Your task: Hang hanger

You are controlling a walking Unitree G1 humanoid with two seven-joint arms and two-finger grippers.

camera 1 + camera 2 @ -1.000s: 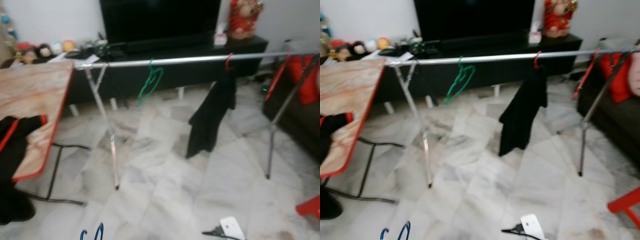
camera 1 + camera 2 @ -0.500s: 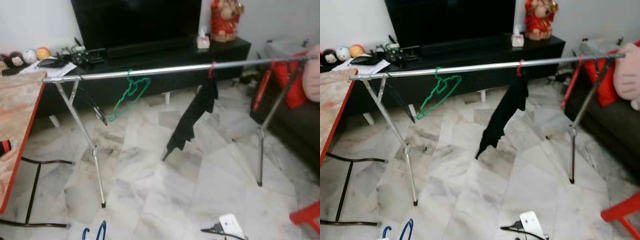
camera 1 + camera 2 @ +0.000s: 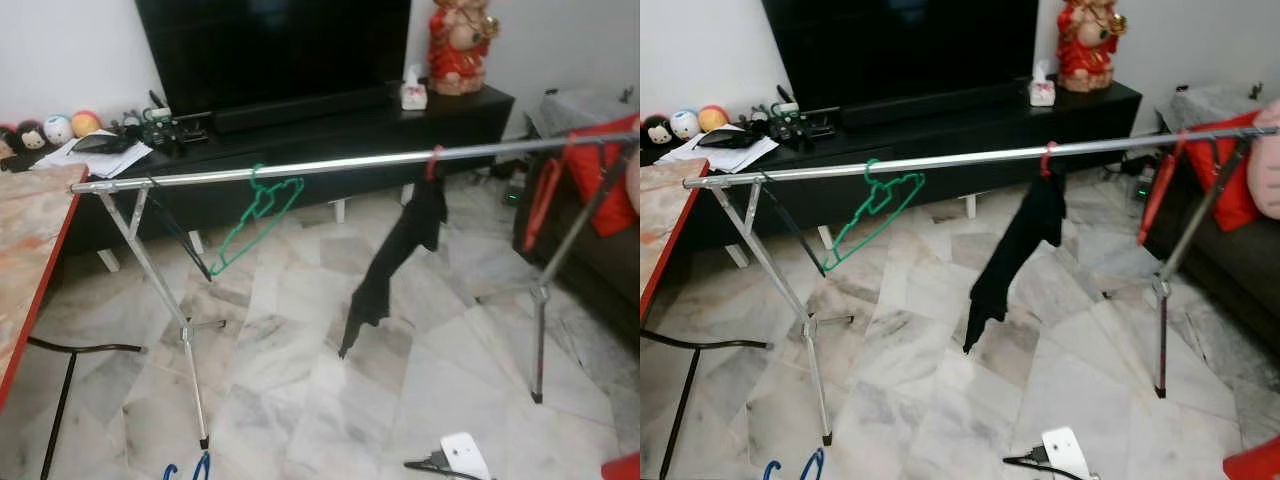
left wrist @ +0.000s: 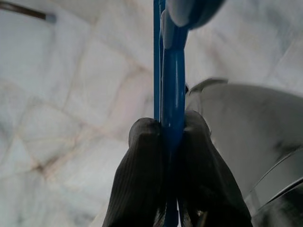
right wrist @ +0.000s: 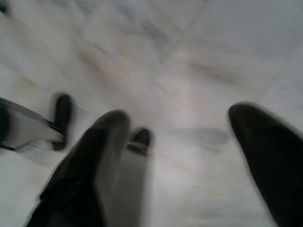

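Down low, the left gripper (image 4: 173, 137) has its two ribbed black fingers pinched tight on a glossy blue hanger (image 4: 171, 80), a thin plastic bar running up between them; the hanger's curved tips poke up at the bottom edge of the head view (image 3: 187, 468), well short of the rail; the right gripper (image 5: 184, 156) hangs over the floor with its fingers spread wide apart and nothing between them, the picture there blurred. Ahead stands a drying rack (image 3: 330, 164), one long shiny metal rail on splayed tube legs; a green wire-thin hanger (image 3: 258, 215) dangles tilted from it, and further along a limp black garment (image 3: 395, 258) droops from a red hanger (image 3: 433, 158); underfoot the marble floor (image 3: 300, 380) is pale, veined and polished; behind the rack runs a low black TV cabinet (image 3: 330, 125).
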